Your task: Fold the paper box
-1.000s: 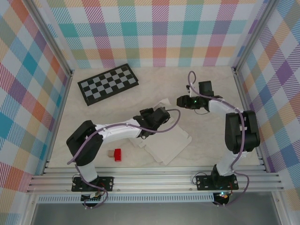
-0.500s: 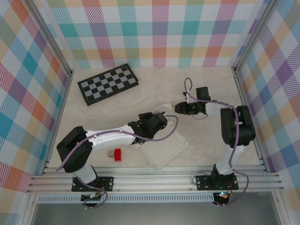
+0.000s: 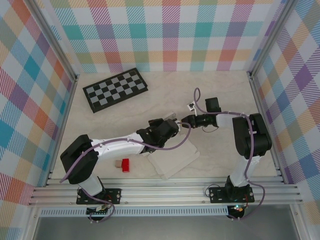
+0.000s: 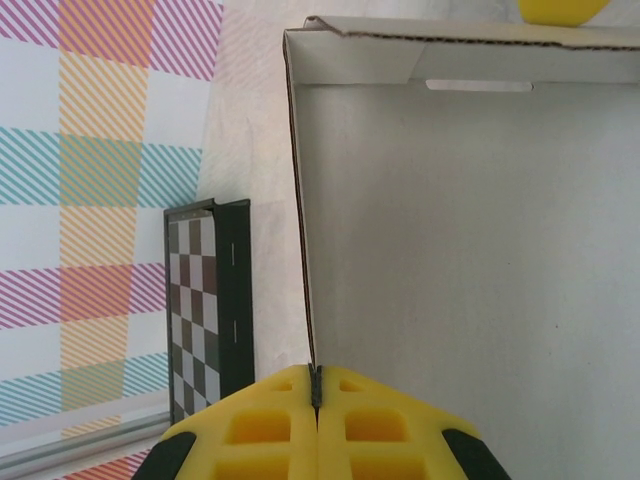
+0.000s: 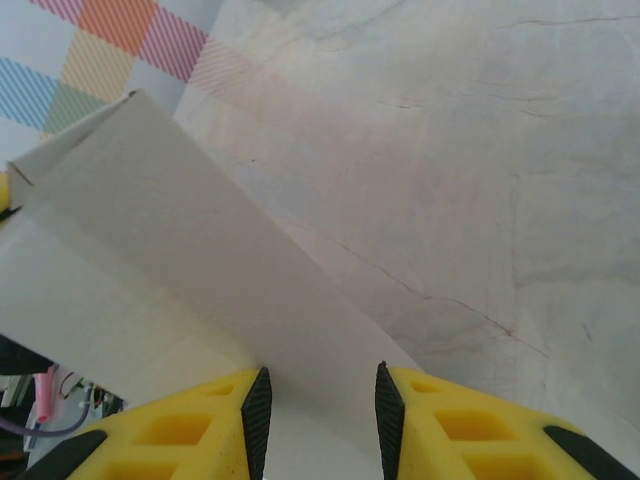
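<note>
The white paper box (image 3: 175, 159) lies mid-table, with one side wall raised at its far edge. My left gripper (image 3: 170, 126) is shut on that thin upright wall; in the left wrist view the yellow fingertips (image 4: 317, 380) pinch the wall's edge, and the box panel (image 4: 460, 230) stretches to the right. My right gripper (image 3: 184, 120) sits just right of the left one at the same corner. In the right wrist view its jaws (image 5: 320, 400) stand apart, and a white flap of the box (image 5: 150, 230) reaches in between them without being pinched.
A black-and-grey checkerboard (image 3: 115, 89) lies at the far left and also appears in the left wrist view (image 4: 205, 310). A small red block (image 3: 125, 165) and a tan block (image 3: 118, 163) sit near the front, left of the box. Bare table lies to the right (image 5: 480, 180).
My right gripper has come left and nearer, from the open table to the box's raised corner. The left gripper stayed shut on the wall, and the box shifted slightly.
</note>
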